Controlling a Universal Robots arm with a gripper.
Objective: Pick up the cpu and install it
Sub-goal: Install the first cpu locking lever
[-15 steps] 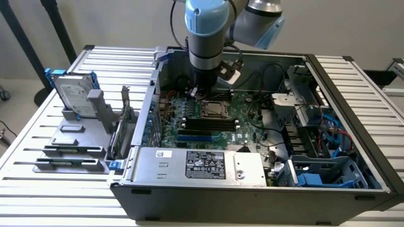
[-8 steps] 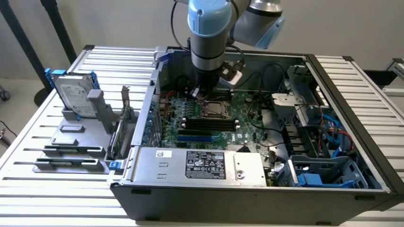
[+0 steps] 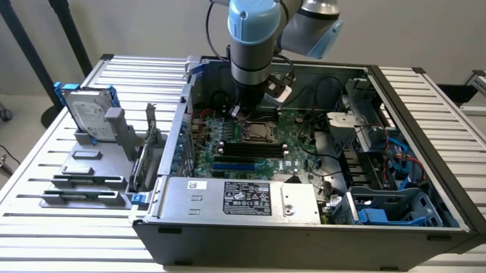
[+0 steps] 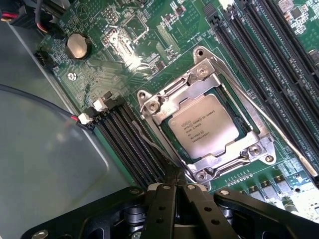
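The cpu (image 4: 202, 127), a small square chip with a silver-grey printed top, lies flat in the motherboard socket. The socket's metal frame (image 4: 149, 102) surrounds it. A thin wire lever (image 4: 149, 144) runs along one side of the socket toward my fingertips. My gripper (image 4: 174, 178) is shut, its black fingers (image 4: 164, 204) pressed together, with the tips at the socket's corner next to the lever's end. In the exterior view the arm reaches down into the open computer case, and the gripper (image 3: 243, 111) hangs just above the cpu (image 3: 258, 131).
Black memory slots (image 4: 127, 147) flank the socket, with more slots (image 4: 269, 45) on its other side. A coin battery (image 4: 78, 46) sits on the board. At the exterior view's left, a hard drive with blue rails (image 3: 87, 116) stands on a grey fixture (image 3: 83, 170). The case walls (image 3: 425, 136) and the power supply (image 3: 243, 199) hem in the arm.
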